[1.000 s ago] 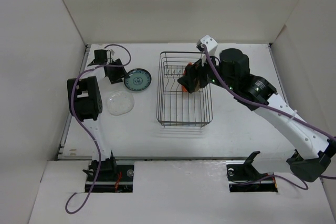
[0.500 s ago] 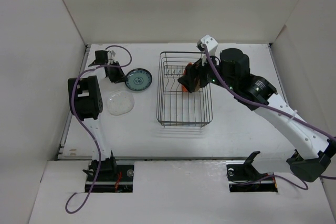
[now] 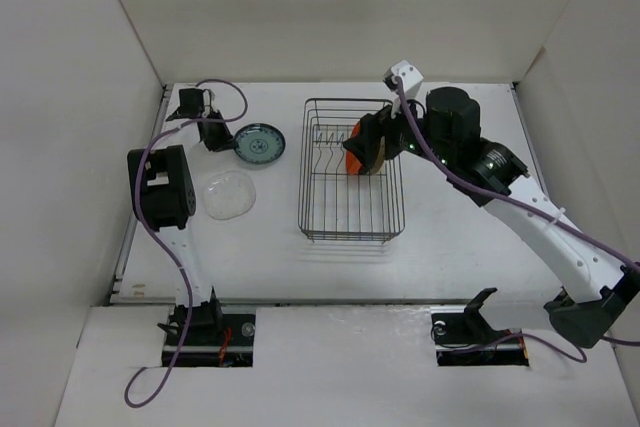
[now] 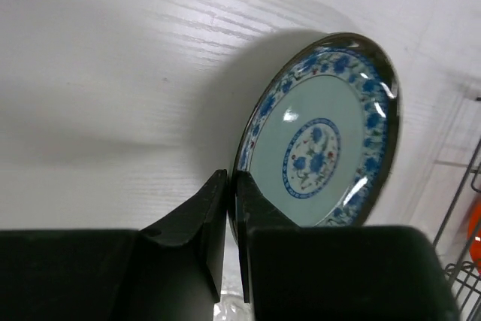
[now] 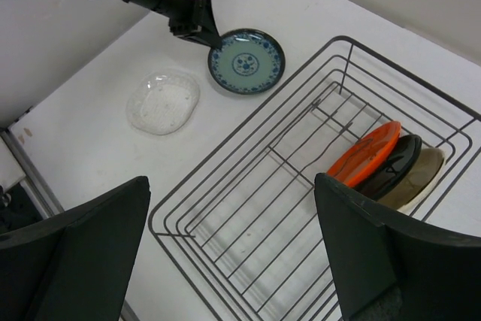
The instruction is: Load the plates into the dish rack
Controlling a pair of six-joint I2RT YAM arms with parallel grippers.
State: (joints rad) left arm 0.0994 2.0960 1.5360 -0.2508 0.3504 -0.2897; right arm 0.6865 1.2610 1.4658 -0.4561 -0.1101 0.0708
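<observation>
White tabletop (image 3: 450, 237) below; my left gripper (image 4: 231, 208) pinches the teal-patterned plate (image 4: 323, 140) by its rim, my right gripper (image 5: 233, 246) gapes above the dish rack (image 3: 350, 209).

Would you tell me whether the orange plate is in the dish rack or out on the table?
In: the orange plate stands on edge among the dividers of the dish rack, beside the black plate.

Orange plate (image 5: 364, 153), black plate (image 5: 392, 166), cream plate (image 5: 419, 177) lean on edge in the dish rack (image 5: 225, 152); outside, teal-patterned plate (image 5: 246, 61) tilts up, clear glass plate (image 5: 162, 101) lies flat
</observation>
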